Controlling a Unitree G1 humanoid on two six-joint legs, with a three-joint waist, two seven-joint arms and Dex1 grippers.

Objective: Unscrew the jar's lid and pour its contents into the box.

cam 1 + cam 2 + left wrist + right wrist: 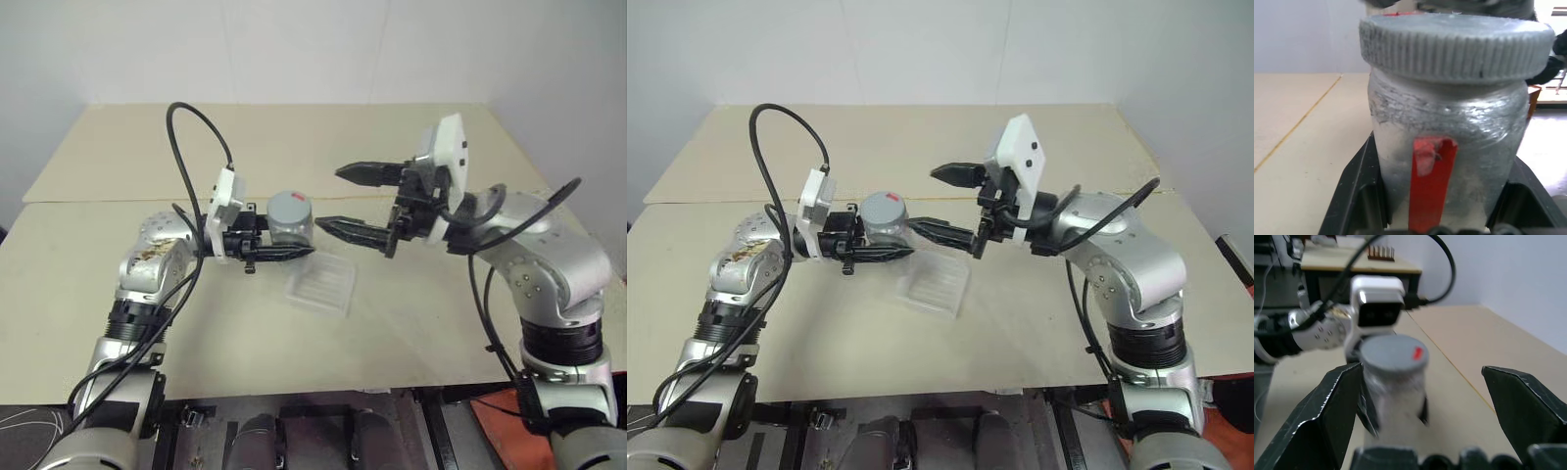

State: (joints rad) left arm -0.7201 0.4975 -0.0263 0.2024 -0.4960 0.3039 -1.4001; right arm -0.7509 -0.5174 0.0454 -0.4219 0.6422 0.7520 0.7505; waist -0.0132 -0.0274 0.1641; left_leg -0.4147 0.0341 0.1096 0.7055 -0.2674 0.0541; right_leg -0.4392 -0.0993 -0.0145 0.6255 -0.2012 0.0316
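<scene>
- Jar (291, 217), silvery grey, is held upright above the beige table (411, 323), clamped around its body by the left gripper (277, 241), whose black fingers (1359, 191) press on both sides of it.
- Lid (1454, 41), grey with a ribbed edge, sits on top of the jar; a small red mark (1418, 352) shows on its flat top.
- Red strip (1430, 186) runs down the jar's side, torn or scuffed near its upper end; no writing or brand can be read on it, on the lid, or anywhere else on the jar.
- Right gripper (351, 201) is level with the jar and points at it, its two black fingers (367, 174) spread wide, one higher and one lower, the tips just beside the lid and jar but not touching them.
- Box (321, 284), a shallow clear plastic tray with a ridged bottom, lies on the table below and slightly to the right of the jar; nothing can be made out inside it.
- Contents of the jar cannot be made out clearly through its cloudy, see-through wall.
</scene>
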